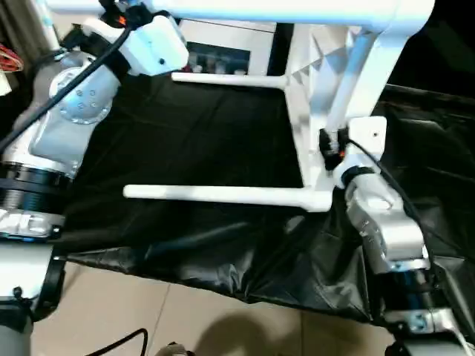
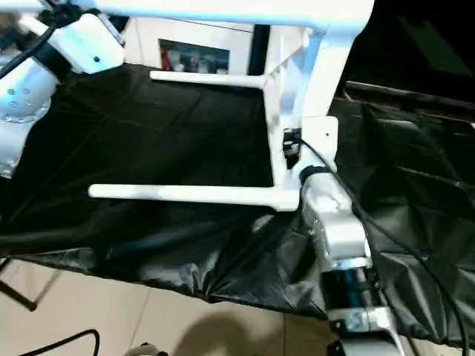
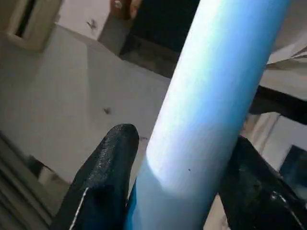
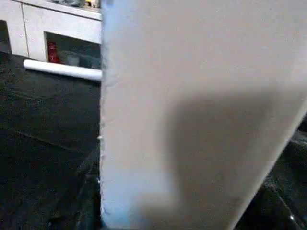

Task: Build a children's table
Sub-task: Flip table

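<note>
The children's table lies on its side on a black cloth. Its top (image 1: 310, 89) stands on edge, and white legs stick out toward picture left: a far one (image 1: 223, 78), a near one (image 1: 223, 195) and a raised one (image 1: 245, 10). My left gripper (image 1: 119, 10) is up at the raised leg (image 3: 211, 96), with black fingers (image 3: 108, 163) pressed on either side of it. Low on the top's near edge (image 4: 192, 96) sits my right gripper (image 1: 330, 144), shut on that edge.
The black cloth (image 1: 200, 133) hangs over the surface's front edge onto a tiled floor (image 1: 185, 319). A white cabinet with glass doors (image 1: 219, 53) stands behind. A black cable (image 1: 111, 343) lies on the floor at the lower left.
</note>
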